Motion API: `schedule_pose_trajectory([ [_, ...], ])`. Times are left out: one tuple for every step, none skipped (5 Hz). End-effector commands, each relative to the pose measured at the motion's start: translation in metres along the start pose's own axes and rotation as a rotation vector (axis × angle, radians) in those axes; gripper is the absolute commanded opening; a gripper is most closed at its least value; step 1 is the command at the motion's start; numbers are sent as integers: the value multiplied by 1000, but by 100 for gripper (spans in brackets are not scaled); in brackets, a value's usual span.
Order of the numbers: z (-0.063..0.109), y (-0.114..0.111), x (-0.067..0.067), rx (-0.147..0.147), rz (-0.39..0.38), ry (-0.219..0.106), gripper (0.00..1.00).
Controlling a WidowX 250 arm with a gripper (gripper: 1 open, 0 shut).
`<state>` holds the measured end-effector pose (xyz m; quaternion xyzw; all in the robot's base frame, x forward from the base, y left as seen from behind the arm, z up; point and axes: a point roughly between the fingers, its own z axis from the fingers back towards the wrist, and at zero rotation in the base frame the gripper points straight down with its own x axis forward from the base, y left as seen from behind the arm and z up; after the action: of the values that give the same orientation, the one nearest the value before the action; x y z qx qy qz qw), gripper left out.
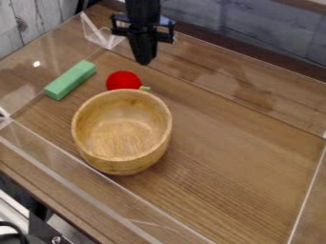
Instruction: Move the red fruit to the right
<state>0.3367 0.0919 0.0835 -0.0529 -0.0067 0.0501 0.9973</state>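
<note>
Here the wooden table point(242, 143) carries a clear-walled enclosure. The wooden bowl point(121, 131) serves as landmark and stands upright on the table. The black gripper point(145, 59) hangs above and behind the bowl, pointing down, jaws clenched with nothing between them. The green block point(71, 80) lies left of the bowl. The red fruit point(122, 81) rests just behind the bowl's rim, apart from the gripper.
</note>
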Motion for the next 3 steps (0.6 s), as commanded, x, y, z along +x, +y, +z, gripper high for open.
schedule_pose_trajectory([
  [30,-14,12,10,-46,-79,0],
  [29,-13,18,13,-66,-74,0],
  [19,-17,20,13,-143,-59,0],
])
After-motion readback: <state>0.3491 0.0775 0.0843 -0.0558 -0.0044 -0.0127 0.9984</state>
